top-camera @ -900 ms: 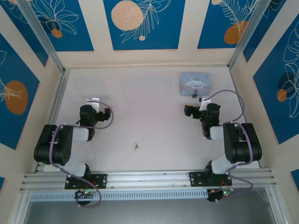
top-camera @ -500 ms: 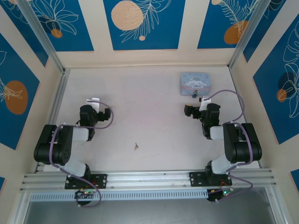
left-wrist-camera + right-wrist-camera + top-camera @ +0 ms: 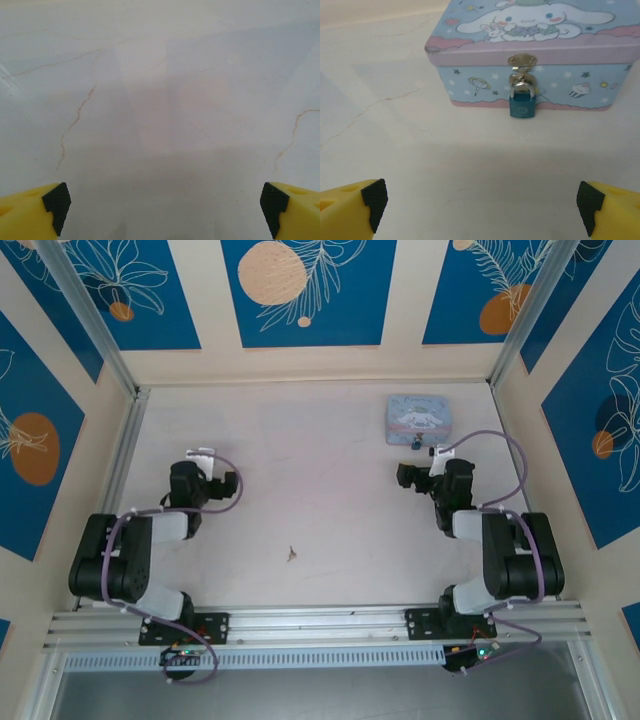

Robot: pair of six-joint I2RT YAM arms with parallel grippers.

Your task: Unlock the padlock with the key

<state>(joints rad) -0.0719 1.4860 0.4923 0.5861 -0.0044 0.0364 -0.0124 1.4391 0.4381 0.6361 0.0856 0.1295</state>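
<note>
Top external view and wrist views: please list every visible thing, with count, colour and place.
pale blue rectangular tin box: one, pale blue with pink rim and cartoon lid, far right of the table.
small teal padlock: one, teal with silver shackle, hanging on the tin's front hasp.
thin brownish metal key: one, brownish, lying on the table between the arms.
white marbled table: one, white, under everything.
left gripper: one, yellow fingers with black pads, open, over bare table.
right gripper: one, same colours, open, facing the padlock.
</note>
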